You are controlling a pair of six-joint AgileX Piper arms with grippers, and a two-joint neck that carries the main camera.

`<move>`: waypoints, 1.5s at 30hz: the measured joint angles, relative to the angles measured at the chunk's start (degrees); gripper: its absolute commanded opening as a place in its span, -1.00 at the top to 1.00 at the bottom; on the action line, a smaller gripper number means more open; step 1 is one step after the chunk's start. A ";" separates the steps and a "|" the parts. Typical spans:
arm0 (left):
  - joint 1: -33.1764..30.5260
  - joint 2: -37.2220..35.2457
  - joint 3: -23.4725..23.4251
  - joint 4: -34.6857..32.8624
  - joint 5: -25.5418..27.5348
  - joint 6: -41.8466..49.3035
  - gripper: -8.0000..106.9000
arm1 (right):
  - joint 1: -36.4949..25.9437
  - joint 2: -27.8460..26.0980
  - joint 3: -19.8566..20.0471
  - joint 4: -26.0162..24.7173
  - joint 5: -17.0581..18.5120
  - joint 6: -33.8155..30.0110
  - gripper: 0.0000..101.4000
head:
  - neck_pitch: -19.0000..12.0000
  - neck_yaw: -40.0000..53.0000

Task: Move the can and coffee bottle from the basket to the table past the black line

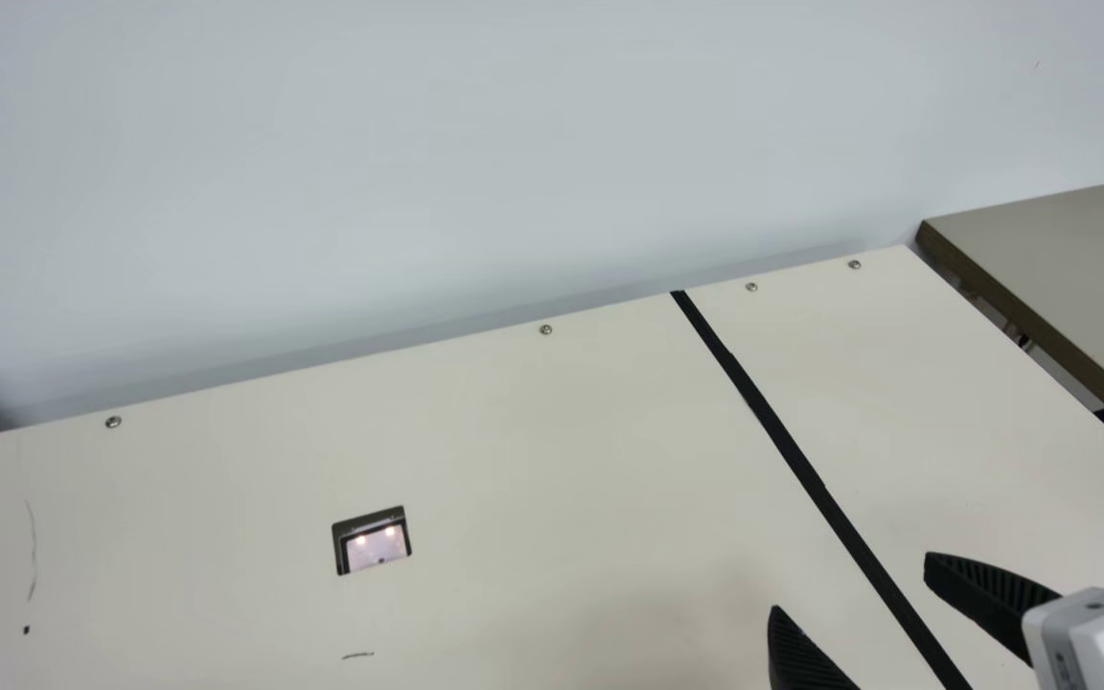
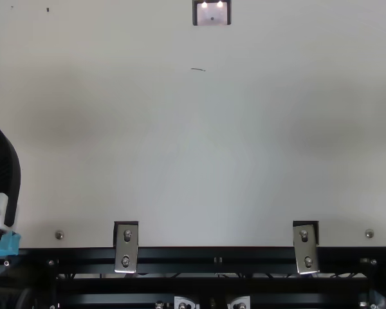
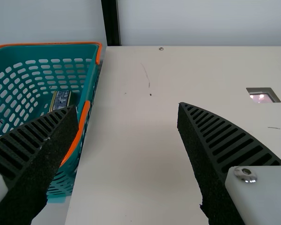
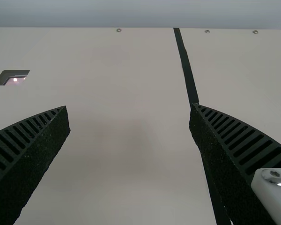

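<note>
Item (image 3: 61, 100) in basket (image 3: 47, 43), partly hidden

Text: none legible | label (image 3: 62, 99) in basket (image 3: 47, 52): perhaps printed, too small

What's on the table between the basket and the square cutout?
Left wrist view: bare cream table between basket and cutout, apart from a thin curved mark and small specks.

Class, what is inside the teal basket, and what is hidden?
The basket holds a gold-edged item with a dark label, perhaps the can. One of the left gripper's fingers covers part of the inside; what lies there cannot be told.
</note>
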 measured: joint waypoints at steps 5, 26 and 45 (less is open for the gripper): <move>0.00 0.00 0.00 0.00 0.00 0.00 -0.71 | 0.00 0.00 0.00 0.00 0.00 0.00 -1.00 | 0.00 0.00; 0.00 0.00 0.00 0.00 0.00 0.00 -0.71 | -0.06 0.80 -1.78 -0.05 0.55 0.28 -1.00 | 0.00 0.00; 0.00 0.00 0.00 0.00 0.00 0.00 -0.71 | 2.30 8.16 -29.41 4.53 17.19 3.73 -1.00 | 0.00 0.00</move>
